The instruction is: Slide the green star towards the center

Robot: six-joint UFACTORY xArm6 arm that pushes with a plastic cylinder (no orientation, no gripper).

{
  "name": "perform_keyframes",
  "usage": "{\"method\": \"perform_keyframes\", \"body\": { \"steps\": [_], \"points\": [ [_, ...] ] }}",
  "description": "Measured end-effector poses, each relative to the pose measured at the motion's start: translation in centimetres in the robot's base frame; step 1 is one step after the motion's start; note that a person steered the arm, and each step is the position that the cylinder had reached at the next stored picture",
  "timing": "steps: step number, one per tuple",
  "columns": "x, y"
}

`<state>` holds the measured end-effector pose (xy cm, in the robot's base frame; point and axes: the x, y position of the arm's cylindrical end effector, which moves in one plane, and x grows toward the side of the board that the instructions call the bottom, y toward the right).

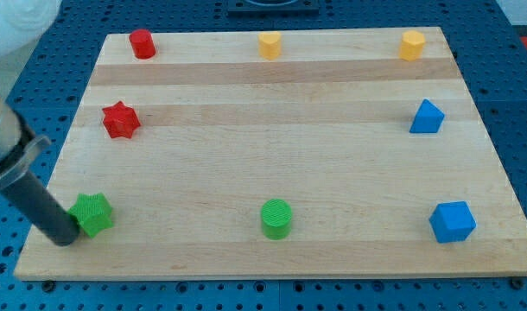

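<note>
Your tip [66, 239] sits at the view's bottom left, touching the green star [93, 213] on its left side. There's no claw here, just the rod. Push up and rightward across the worktop [246, 164], steering left of the green cylinder [276, 218] and under the red star [120, 119].

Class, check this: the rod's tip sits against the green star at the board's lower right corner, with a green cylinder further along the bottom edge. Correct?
Not quite. The camera view shows my tip against the green star at the board's lower left corner, not the right. The green cylinder does stand along the bottom edge.
</note>
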<state>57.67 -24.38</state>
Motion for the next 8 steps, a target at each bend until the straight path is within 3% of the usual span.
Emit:
{"method": "perform_keyframes", "body": {
  "steps": [5, 6, 8],
  "points": [
    [-11.8, 7.8],
    [-11.8, 11.9],
    [-5.8, 13.7]
  ]
}}
